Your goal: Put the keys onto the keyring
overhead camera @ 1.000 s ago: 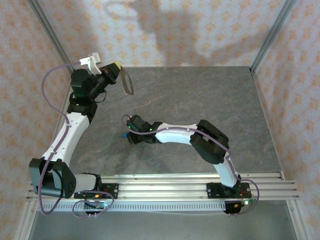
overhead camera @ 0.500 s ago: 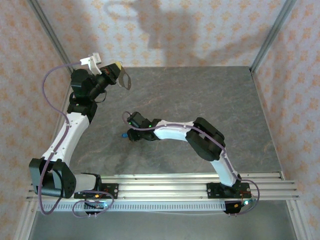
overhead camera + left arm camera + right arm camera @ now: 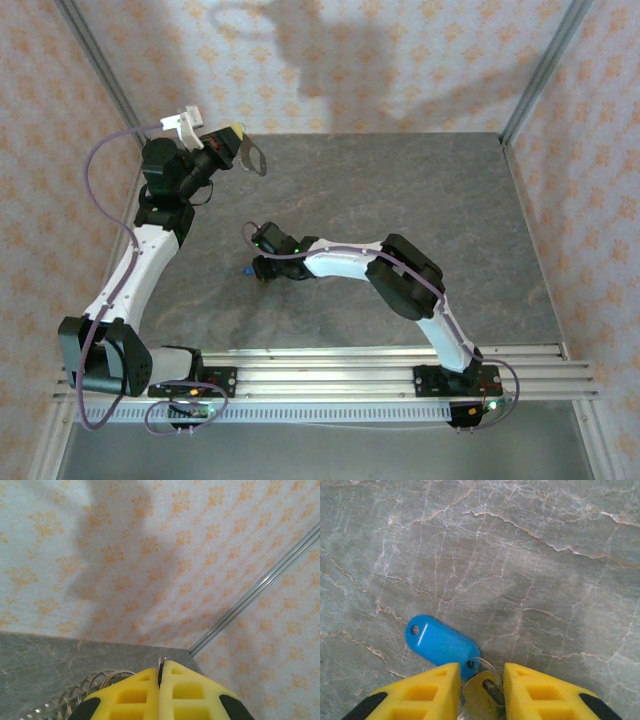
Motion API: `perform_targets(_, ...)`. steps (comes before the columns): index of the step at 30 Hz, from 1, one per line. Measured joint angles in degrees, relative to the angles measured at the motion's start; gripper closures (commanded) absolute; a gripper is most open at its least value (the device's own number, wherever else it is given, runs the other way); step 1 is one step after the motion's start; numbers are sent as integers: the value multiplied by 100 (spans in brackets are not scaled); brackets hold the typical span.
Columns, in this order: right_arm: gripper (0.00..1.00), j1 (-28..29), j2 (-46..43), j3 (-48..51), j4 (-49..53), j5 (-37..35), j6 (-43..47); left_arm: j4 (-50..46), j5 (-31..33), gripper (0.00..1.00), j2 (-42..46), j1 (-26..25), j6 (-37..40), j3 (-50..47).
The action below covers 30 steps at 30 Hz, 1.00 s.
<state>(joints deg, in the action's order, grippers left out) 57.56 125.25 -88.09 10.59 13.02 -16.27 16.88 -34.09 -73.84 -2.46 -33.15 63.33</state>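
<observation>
The key lies flat on the grey stone table (image 3: 535,555): a bright blue plastic tag (image 3: 441,645) joined by a thin ring to a brassy key head (image 3: 479,690). In the top view the blue tag (image 3: 246,270) shows just left of my right gripper (image 3: 262,268). That right gripper (image 3: 481,680) is open, low over the table, its yellow fingers (image 3: 427,692) on either side of the key head. My left gripper (image 3: 238,147) is raised at the back left, shut on the keyring (image 3: 256,160), whose metal coils (image 3: 92,687) hang beside the pressed-together fingers (image 3: 135,695).
Patterned walls enclose the table on three sides, with metal corner posts (image 3: 545,65). The left arm stands close to the left wall (image 3: 60,200). An aluminium rail (image 3: 330,375) carrying both arm bases runs along the near edge.
The keyring in my left gripper has swung up and looks shorter. My right arm's elbow has shifted left while its gripper stayed over the blue key.
</observation>
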Motion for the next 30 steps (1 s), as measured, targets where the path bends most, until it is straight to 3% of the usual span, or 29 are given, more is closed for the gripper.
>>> perform_targets(12, 79, -4, 7, -2, -11, 122, -61, -2, -44, 100, 0, 26, -2, 2)
perform_targets(15, 85, -20, 7, -2, -13, 157, -83, -2, -63, 100, 0, 26, -2, 2)
perform_targets(19, 100, -52, 7, -2, -37, 166, -140, -2, -107, 100, 0, 26, -4, 2)
perform_targets(25, 100, -162, -55, 208, -315, 164, -173, -2, -151, 100, 0, 26, -2, 2)
perform_targets(30, 100, -455, -813, 1259, -625, 151, -264, 4, -192, 100, -7, 26, -68, 2)
